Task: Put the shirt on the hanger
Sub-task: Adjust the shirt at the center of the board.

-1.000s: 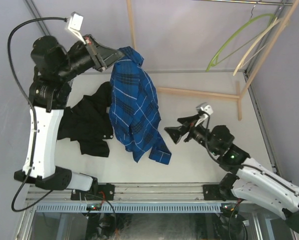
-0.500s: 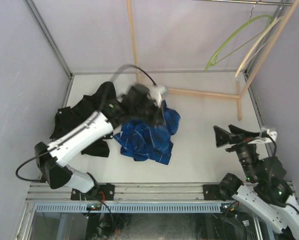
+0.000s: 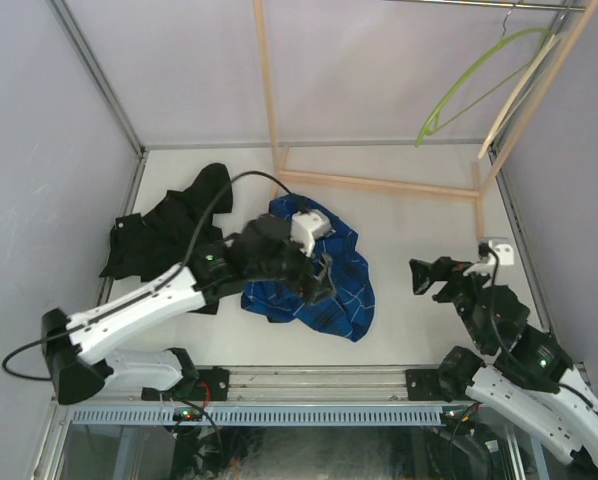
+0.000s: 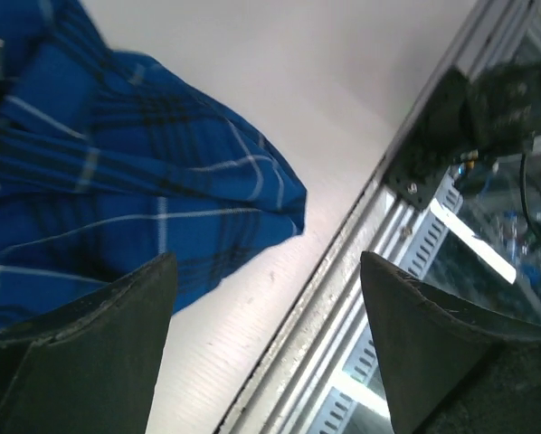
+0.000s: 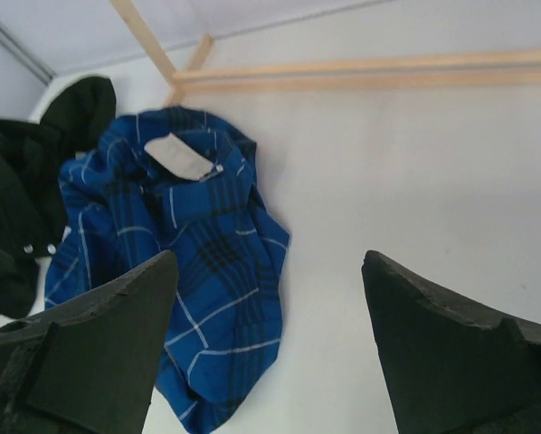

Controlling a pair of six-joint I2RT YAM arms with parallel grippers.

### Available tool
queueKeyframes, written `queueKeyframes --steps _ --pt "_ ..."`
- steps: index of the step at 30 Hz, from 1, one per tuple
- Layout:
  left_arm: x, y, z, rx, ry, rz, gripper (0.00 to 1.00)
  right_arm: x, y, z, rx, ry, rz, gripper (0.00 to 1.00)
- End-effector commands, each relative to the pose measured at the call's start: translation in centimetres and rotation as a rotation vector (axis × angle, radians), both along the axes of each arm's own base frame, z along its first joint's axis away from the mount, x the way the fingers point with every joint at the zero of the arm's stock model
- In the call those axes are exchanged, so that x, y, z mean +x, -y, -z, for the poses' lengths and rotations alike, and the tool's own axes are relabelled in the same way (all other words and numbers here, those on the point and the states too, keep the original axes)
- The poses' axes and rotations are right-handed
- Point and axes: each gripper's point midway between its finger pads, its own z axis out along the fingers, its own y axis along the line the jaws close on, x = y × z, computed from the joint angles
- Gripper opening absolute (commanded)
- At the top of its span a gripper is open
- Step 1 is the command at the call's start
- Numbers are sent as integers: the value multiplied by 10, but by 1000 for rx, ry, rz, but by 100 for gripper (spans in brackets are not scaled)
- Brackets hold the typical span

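The blue plaid shirt [image 3: 351, 292] lies crumpled in a heap on the white table, a little left of centre. My left gripper [image 3: 320, 281] hovers well above the heap, open, with nothing between its fingers. In the left wrist view the shirt [image 4: 117, 163] lies beyond the left finger, and bare table and the front rail show between the jaws of the left gripper [image 4: 266, 298]. My right gripper [image 3: 429, 277] stands open to the right, apart from the shirt [image 5: 185, 244]; the right gripper [image 5: 270, 289] holds nothing. The lime-green hanger [image 3: 474, 78] hangs from the rail at the back right.
A black garment [image 3: 169, 235] lies left of the shirt, also seen as the black garment [image 5: 26, 181]. A wooden rack frame [image 3: 379, 184] stands along the back, with a pale cream hanger [image 3: 519, 95] beside the green one. The metal front rail [image 4: 406, 226] runs along the table's front edge.
The left arm swung down from the back left with the shirt, then let go; its jaws opened and the shirt now lies heaped. The right arm drew back to the right.
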Motion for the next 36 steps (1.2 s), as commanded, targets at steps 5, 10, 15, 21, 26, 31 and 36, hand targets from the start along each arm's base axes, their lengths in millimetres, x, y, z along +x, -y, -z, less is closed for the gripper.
queueKeyframes --steps 5,10,15,21,26,31,36 --pt "76 -62 -17 -78 76 -375 83 15 -74 23 -53 -145 -301 83" --pt "112 -80 -14 8 102 -571 84 29 -90 47 14 -274 -373 81" --pt "134 -82 2 81 99 -674 79 33 -88 56 2 -286 -362 80" --pt "127 -96 51 199 33 -719 73 29 -81 71 -18 -313 -345 81" --pt "115 -70 73 114 -42 -609 70 28 -80 81 -20 -331 -340 82" --pt "114 -54 98 121 -99 -554 56 28 -80 84 -13 -336 -340 82" --pt "106 -86 118 256 -85 -611 22 26 -76 87 -27 -341 -325 82"
